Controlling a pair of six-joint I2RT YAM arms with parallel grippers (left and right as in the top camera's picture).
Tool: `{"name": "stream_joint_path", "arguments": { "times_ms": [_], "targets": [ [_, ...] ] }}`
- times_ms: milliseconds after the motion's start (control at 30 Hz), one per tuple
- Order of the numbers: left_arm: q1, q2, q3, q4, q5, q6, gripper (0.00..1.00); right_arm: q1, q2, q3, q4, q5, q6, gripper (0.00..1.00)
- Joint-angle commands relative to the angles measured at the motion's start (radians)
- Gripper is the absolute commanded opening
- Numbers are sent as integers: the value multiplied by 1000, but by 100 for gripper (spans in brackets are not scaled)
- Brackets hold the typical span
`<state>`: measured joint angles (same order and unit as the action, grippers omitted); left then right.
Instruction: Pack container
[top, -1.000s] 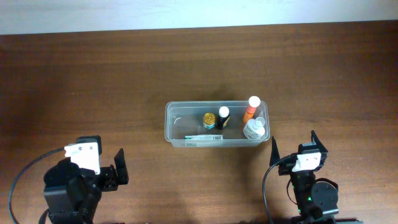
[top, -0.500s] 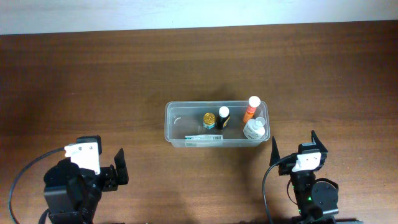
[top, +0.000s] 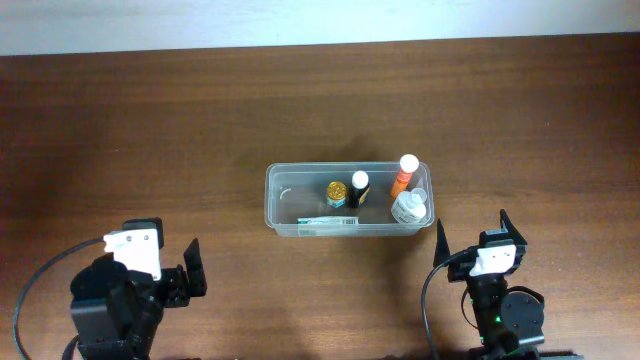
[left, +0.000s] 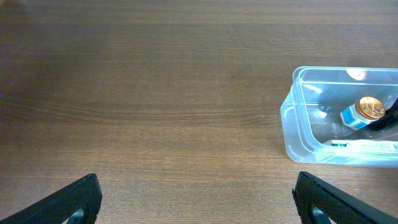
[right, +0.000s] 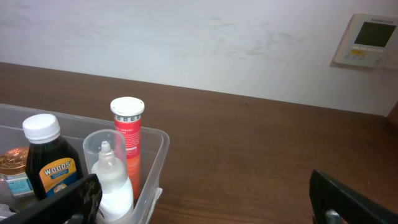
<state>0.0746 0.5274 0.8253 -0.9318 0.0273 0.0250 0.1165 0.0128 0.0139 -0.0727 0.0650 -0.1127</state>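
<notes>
The clear container (top: 282, 180) stands at the table's middle. In it are an orange tube with a white cap (top: 403, 174), a dark bottle with a white cap (top: 358, 190), a gold-lidded jar (top: 336, 191), a clear-capped white bottle (top: 408, 207) and a thin flat item (top: 330, 221) along the near wall. My left gripper (top: 192, 268) is open and empty at the near left, apart from the container (left: 298, 124). My right gripper (top: 470, 240) is open and empty just right of the container's near right corner (right: 155, 162).
The table's far edge meets a white wall (right: 205, 43) with a thermostat panel (right: 367, 40) at the right. Bare wood lies all around the container.
</notes>
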Motion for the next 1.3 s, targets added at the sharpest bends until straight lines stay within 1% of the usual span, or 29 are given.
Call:
{"name": "stream_joint_path", "arguments": {
  "times_ms": [0,500,633,767,800,833,900,1167,1267],
  "targets": [
    [5,-3,-8,2,14,-10,99,-8,-9,-8,-2,-9,-7,98],
    [5,-3,-8,2,14,-10,99,-8,-9,-8,-2,-9,-7,98],
    [5,-10,-10,-14,-13,-10,99,-8,-9,-8,-2,-9,-7,98],
    [5,-63,-64,38,-16,-10,99,-8,-9,-8,-2,-9,-7,98],
    [5,-87,-93,77,-16,-10,100,-8,-9,-8,-2,-9,-7,98],
    [5,-137,-164,169,-14,-10,99,-8,-9,-8,-2,-9,-7,98],
    [4,-189,-247,283,-12,-10,99,-8,-9,-8,-2,-9,-7,98],
    [-5,-386,-602,895,-16,-10,99,-8,-9,-8,-2,-9,-7,98],
    [-5,-441,-710,1062,-17,-10,99,-8,-9,-8,-2,-9,-7,98]
  ]
}}
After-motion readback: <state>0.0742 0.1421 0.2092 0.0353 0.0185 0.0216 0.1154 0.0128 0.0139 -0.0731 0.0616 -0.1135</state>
